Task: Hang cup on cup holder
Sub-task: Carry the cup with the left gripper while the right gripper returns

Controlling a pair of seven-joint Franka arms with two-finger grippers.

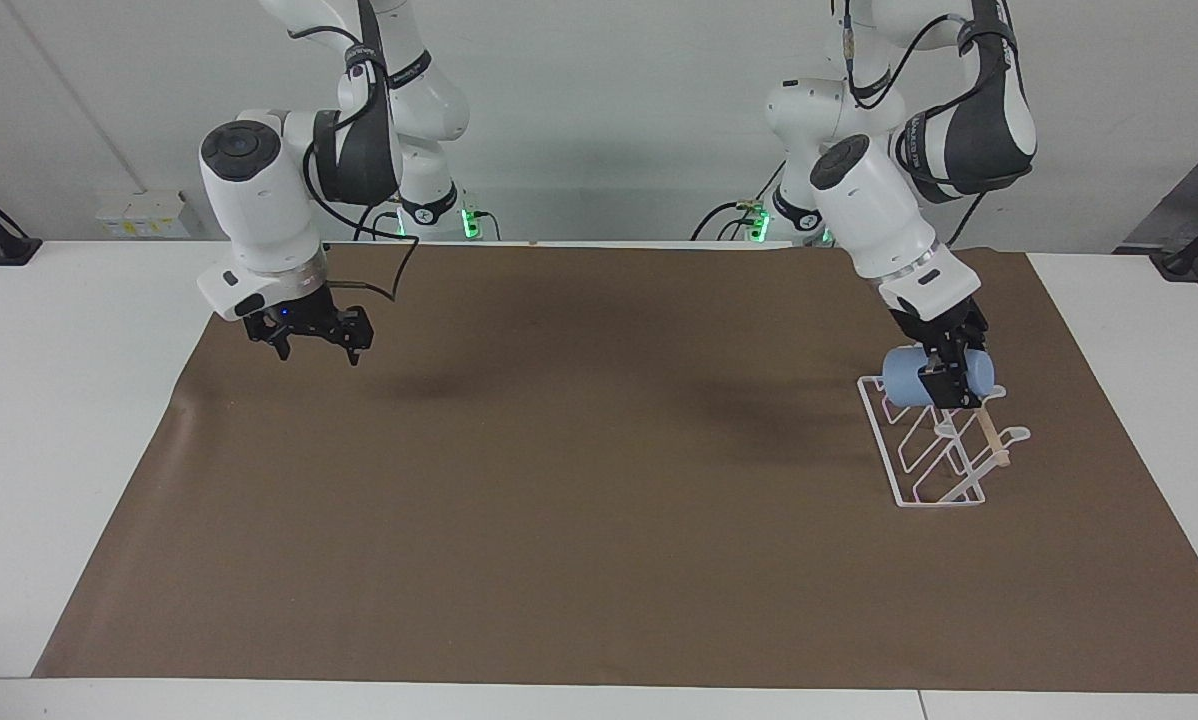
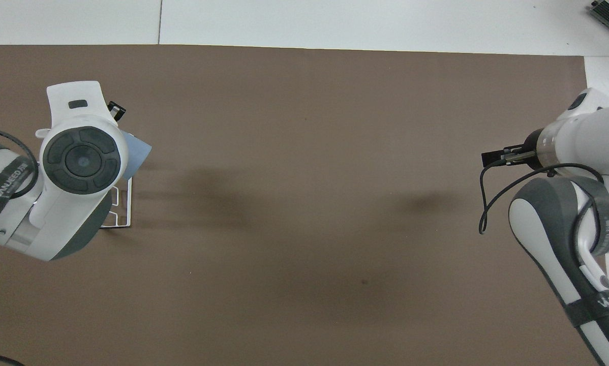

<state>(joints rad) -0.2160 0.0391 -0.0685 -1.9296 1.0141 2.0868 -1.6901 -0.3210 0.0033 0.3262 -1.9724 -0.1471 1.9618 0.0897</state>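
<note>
left gripper (image 1: 944,375) clamps cup (image 1: 909,376) over cup holder (image 1: 924,455); right gripper (image 1: 311,335) jaws wide, waiting (arm band (image 2: 2,190) reads "WANJEED").

From above, the left arm's big white wrist (image 2: 83,157) covers most of what lies under it at its own end of the brown mat (image 2: 309,152). A corner of the light-blue cup (image 2: 139,152) pokes out from beneath the wrist, and one black fingertip of the left gripper (image 2: 115,109) shows just past it. Below the wrist, part of the white wire cup holder (image 2: 124,211) is visible (only a corner of its base frame). The right gripper (image 2: 492,157) hangs over the mat's edge at the right arm's end, a black cable (image 2: 487,203) looping beside it.
</note>
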